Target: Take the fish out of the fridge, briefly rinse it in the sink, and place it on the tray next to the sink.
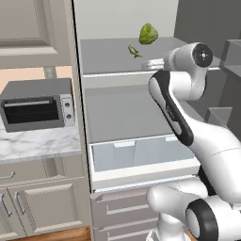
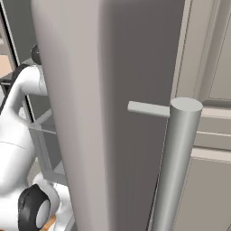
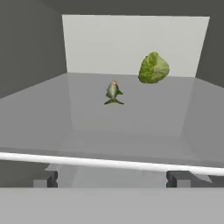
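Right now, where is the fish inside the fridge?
The fish lies on the upper shelf of the fridge, left of the leafy green vegetable and nearer the front; in the hand view it sits just left of centre.

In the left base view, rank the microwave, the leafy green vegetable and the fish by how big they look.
1. Microwave, by far the largest.
2. Leafy green vegetable.
3. Fish, smallest.
The microwave is also nearer the camera, which exaggerates its lead.

Left base view facing open fridge point(image 1: 141, 113), right base view close against fridge door, hand view along top shelf
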